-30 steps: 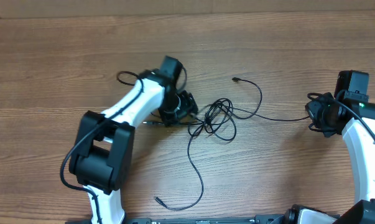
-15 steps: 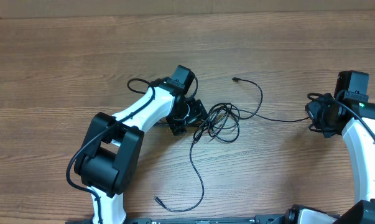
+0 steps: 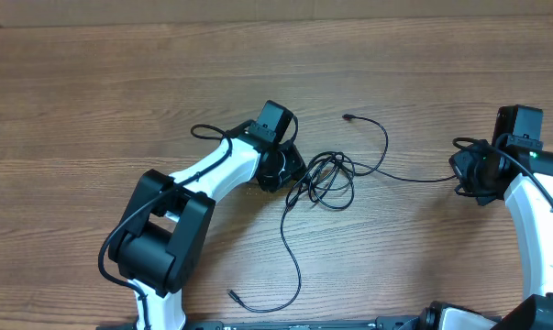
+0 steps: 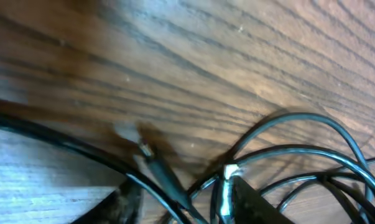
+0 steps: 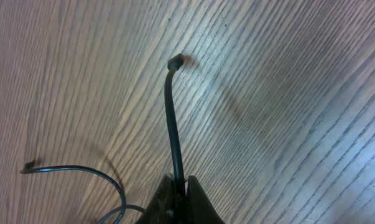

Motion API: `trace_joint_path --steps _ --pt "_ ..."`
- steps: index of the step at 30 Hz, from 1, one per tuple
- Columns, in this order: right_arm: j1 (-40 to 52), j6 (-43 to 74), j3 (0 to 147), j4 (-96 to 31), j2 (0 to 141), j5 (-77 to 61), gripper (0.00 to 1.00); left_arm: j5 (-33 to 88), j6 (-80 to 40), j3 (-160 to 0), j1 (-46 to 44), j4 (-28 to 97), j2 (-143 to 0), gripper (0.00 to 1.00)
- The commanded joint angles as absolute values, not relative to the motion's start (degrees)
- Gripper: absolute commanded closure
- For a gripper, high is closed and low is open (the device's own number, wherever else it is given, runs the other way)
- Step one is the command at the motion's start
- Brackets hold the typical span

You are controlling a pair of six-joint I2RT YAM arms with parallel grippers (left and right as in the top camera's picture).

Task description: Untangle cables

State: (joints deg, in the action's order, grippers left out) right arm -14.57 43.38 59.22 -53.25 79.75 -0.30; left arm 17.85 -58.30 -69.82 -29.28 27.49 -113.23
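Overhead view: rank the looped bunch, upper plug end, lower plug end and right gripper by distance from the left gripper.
1. Looped bunch, just right of the left gripper.
2. Upper plug end, up and right.
3. Lower plug end, down and left.
4. Right gripper, far right.

- A brown wood-grain tabletop fills the overhead view, its dark streaks running left to right.
- A paler tan strip lies beyond the tabletop's far edge.
- A dark bar lines the near edge.
- Close up, both wrist views show fine, slanting grain lines.
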Motion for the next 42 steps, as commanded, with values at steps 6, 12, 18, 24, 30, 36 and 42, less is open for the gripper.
trace_joint_path --steps 6,12,18,24,30,36,42 --pt "-13.0 38.4 59.2 -53.1 78.5 -9.1 0.93 9.6 -58.3 -66.7 -29.6 27.6 -115.1 0.96" --pt "-8.8 38.4 59.2 -53.8 78.5 -9.3 0.60 8.6 -53.9 -66.7 -28.9 27.9 -115.1 0.96" --pt "-2.8 41.3 59.2 -54.7 78.6 -9.9 0.26 10.6 -53.8 -67.0 -26.5 29.7 -115.0 0.96" --pt "3.1 57.6 55.1 -50.2 80.1 -14.2 0.35 16.2 -51.7 -67.0 -23.2 30.2 -115.0 0.96" --pt "7.6 69.1 47.6 -34.4 85.5 -21.2 0.41 17.0 -47.9 -67.0 -21.6 30.4 -115.0 0.96" --pt "9.6 70.8 45.7 -21.3 91.9 -28.0 0.48 15.9 -47.5 -67.0 -21.7 30.4 -115.0 0.96" --pt "11.6 78.1 45.7 -15.4 97.1 -24.4 0.51 15.9 -47.5 -67.0 -21.8 30.4 -115.0 0.96"
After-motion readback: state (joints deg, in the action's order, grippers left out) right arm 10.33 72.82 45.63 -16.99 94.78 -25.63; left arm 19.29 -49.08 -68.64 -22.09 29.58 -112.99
